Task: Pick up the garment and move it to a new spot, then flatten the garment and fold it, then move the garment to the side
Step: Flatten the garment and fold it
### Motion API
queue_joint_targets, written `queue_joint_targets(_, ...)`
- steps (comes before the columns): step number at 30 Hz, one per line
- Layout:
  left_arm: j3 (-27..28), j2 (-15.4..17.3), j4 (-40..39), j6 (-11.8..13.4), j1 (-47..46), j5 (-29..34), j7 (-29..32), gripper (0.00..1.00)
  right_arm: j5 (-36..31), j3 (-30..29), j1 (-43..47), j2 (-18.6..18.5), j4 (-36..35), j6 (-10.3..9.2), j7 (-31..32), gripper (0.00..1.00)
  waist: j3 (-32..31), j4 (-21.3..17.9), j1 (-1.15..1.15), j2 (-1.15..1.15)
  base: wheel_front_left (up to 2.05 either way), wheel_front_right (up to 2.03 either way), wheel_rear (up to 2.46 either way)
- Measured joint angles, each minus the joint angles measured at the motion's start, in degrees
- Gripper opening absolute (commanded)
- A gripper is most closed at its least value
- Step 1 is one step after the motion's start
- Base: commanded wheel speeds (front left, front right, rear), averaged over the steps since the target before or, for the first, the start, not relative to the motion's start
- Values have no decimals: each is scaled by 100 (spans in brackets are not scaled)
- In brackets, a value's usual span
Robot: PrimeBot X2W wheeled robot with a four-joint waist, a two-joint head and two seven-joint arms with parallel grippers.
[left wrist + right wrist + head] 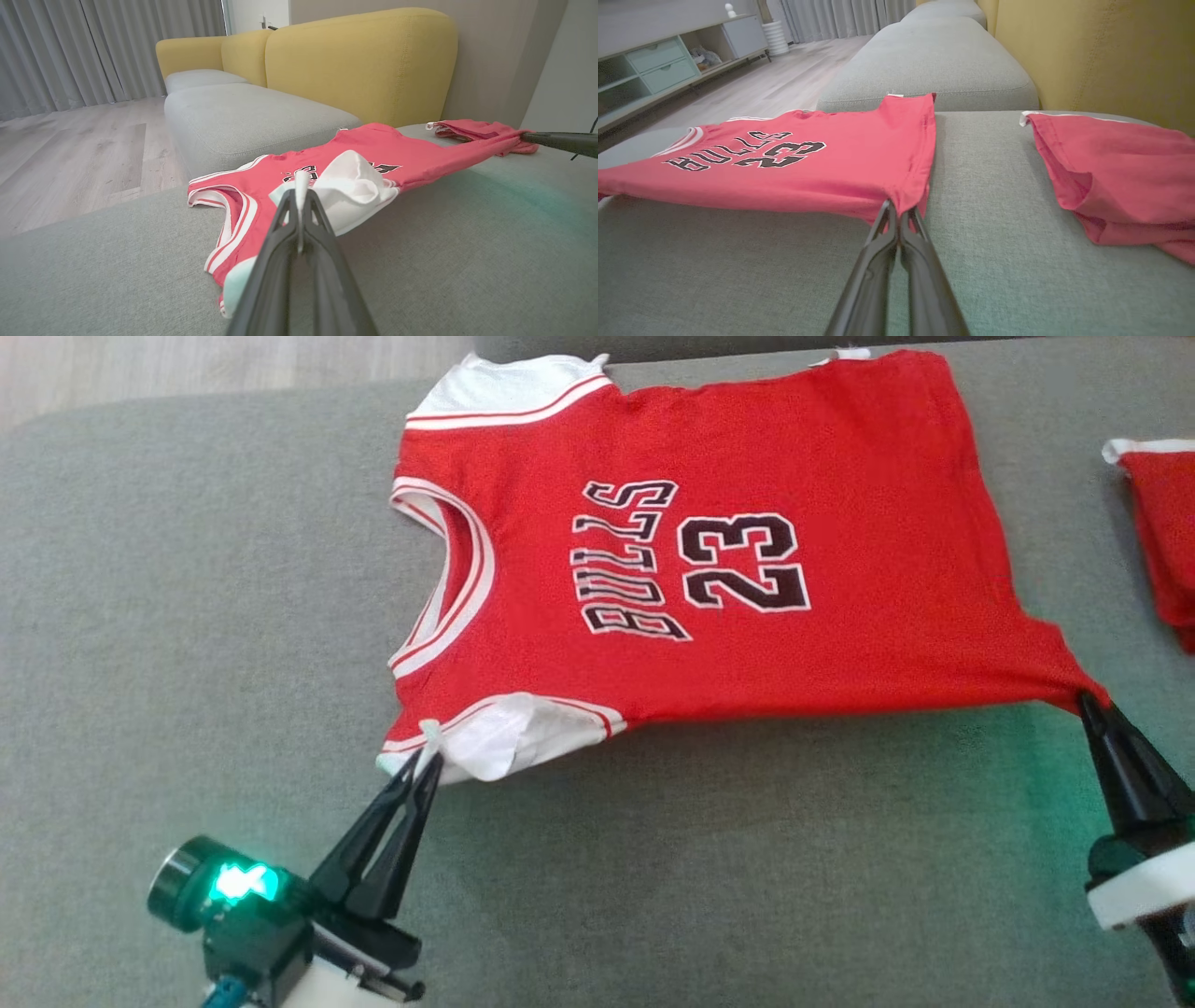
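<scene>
The red shirt (pixel 728 569) lay spread out on the grey sofa (pixel 187 616). Its "BULLS 23" side was up, and its neck hole pointed to 9 o'clock in the head view. The left gripper (pixel 428 756) was pinched tight on the white sleeve edge at the shirt's 7 o'clock corner. The right gripper (pixel 1088 702) was pinched tight on the bottom corner at 4 o'clock. The near edge between them was pulled straight and looked a little off the sofa. Another red cloth (pixel 1162 541) lay apart at 3 o'clock
</scene>
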Motion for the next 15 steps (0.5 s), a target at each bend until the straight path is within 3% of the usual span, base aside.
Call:
queue_joint_targets(6,64,-25,71,34,-360,-10,-1,0,119,43,-161,107,24,0,127,0,124,-35,1,0,0,0,0)
queue_joint_targets(15,25,-309,1123,-424,-2096,298,-1,0,210,376,-1412,112,501,0,197,0,503,-130,2,0,0,0,0)
